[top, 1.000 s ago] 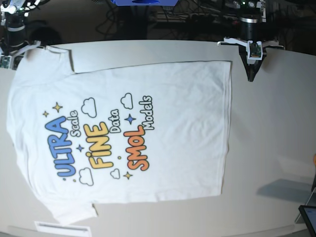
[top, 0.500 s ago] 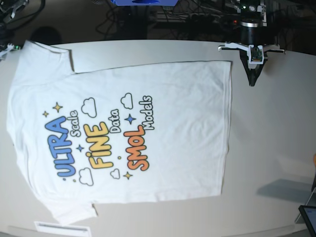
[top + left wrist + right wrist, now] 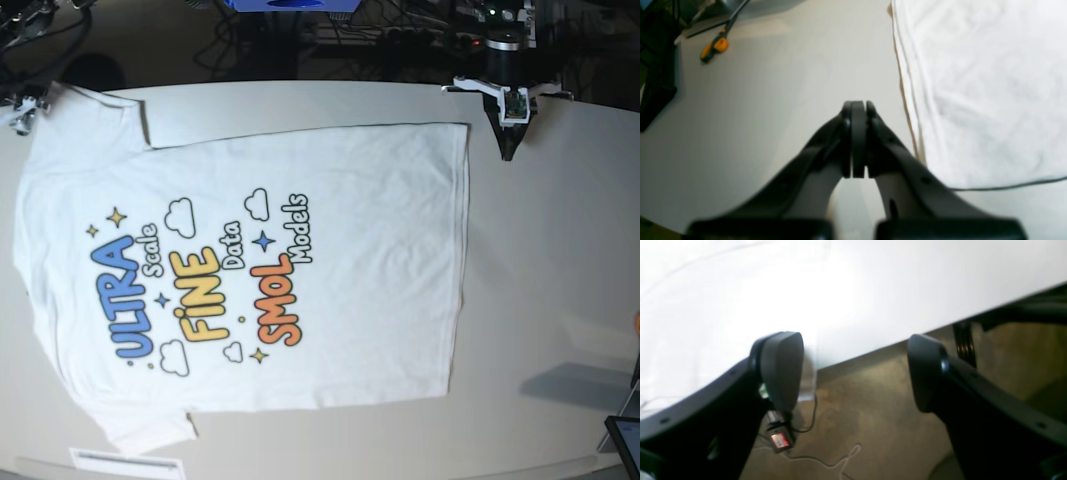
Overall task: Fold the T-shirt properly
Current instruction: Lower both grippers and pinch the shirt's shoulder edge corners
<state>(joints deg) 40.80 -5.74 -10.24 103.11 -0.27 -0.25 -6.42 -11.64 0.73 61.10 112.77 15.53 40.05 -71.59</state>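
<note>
The T-shirt [image 3: 250,280] lies flat, print up, unfolded; left end effector [image 3: 509,152] pressed together, right end effector [image 3: 853,373] spread apart, both must next grasp its edges.

Base view evenly lit, right wrist view blown-out white, blurred foreground, soft shadows

My pale table [image 3: 560,260] sits brightly lit before a dark clutter of cables [image 3: 400,35], with brownish floor [image 3: 873,426] showing beyond its edge and loose wires [image 3: 826,463] lying there.
</note>
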